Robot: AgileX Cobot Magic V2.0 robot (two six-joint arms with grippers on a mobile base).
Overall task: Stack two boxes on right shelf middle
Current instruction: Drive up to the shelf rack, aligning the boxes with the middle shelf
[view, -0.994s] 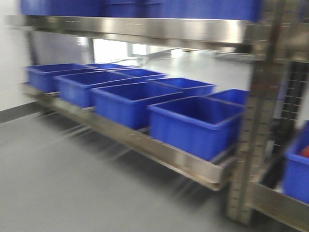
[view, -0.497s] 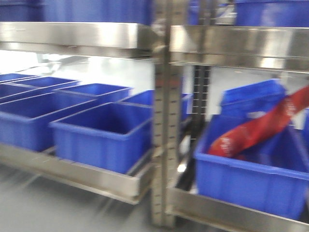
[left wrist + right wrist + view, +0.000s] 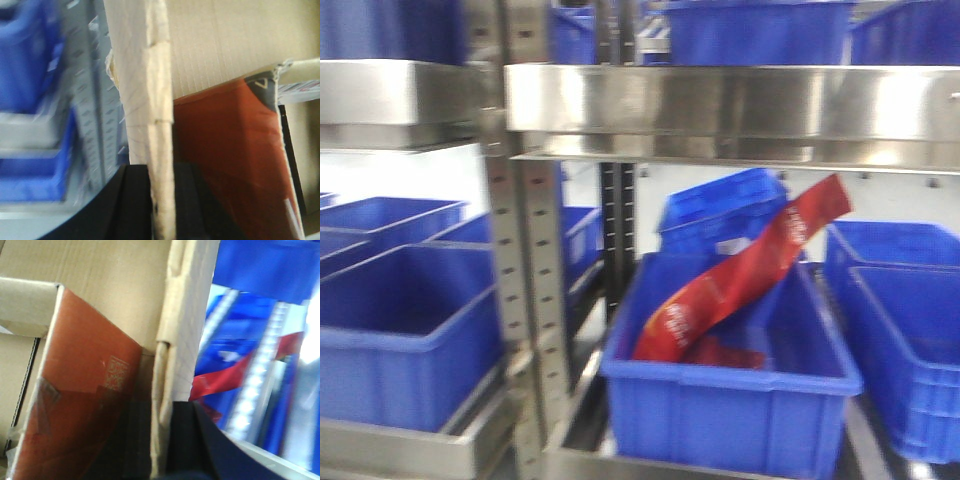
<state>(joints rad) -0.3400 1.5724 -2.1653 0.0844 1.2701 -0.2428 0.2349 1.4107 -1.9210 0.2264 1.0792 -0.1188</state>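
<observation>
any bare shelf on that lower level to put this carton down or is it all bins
Crowded: left bin, centre bin with the red packet and right bin fill the lower level. Only bare strip lies between the upright post and centre bin, likely too narrow for the carton.

Table [image 3: 410, 445]: stainless-steel rack level, two bays parted by a perforated upright [image 3: 528, 300]. Left bay: open blue bins [image 3: 400, 350] in rows. Right bay: front blue bin [image 3: 730, 400]; side blue bin [image 3: 905, 340] just beside it; tilted blue bin [image 3: 720, 210] behind.
</observation>
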